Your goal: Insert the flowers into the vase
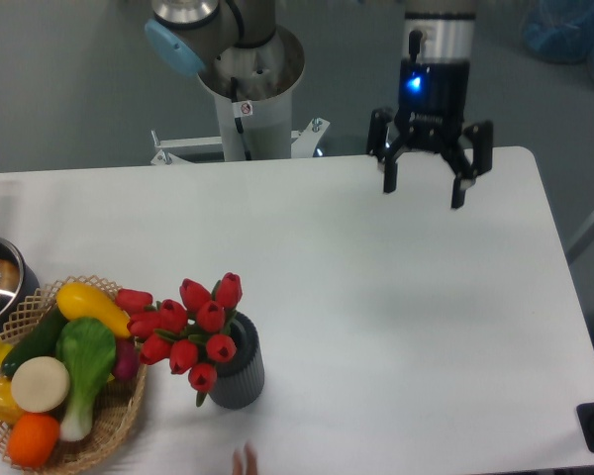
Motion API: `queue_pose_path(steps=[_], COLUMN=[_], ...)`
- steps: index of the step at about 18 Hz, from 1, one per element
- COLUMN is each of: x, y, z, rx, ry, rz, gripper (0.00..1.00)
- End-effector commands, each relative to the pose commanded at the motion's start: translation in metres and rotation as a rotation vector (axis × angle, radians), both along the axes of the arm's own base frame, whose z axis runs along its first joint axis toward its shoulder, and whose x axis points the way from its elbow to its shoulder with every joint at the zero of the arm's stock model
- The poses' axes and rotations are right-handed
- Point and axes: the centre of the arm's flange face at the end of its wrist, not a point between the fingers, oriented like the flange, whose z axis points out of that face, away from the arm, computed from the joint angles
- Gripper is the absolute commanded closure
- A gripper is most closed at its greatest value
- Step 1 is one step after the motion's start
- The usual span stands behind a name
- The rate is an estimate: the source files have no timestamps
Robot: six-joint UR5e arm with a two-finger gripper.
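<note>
In the one fixed view, your gripper [425, 188] hangs near the far edge of the table [396, 327], well apart from the vase [240, 368], with its two fingers spread wide and nothing between them. The flowers [183, 330] already sit in the vase, near the front left of the table: the red heads spill over its left rim toward the wicker basket [109, 421], and one bud hangs low against the vase's front. The stems are hidden behind the blooms, so you cannot tell how deep they reach.

To my eye the insertion itself is done, and the step in hand is simply getting clear without upsetting it. Keep the arm high and away from the vase; the bunch is wider than its holder and leans left, so a brush from that side could tip it. If you want to check the seating, approach from the vase's right, above the rim. Note the small pale shape [244, 461] at the front edge, just beyond the vase; I cannot tell what it is.
</note>
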Motion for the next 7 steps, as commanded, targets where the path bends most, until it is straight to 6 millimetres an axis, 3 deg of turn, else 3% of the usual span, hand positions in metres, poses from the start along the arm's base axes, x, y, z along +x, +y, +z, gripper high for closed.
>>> queue_pose_path(steps=[7], x=[0.0029], y=[-0.0091], z=[0.005], rx=[-0.031], ry=[0.014], rz=[0.004], gripper=[0.0])
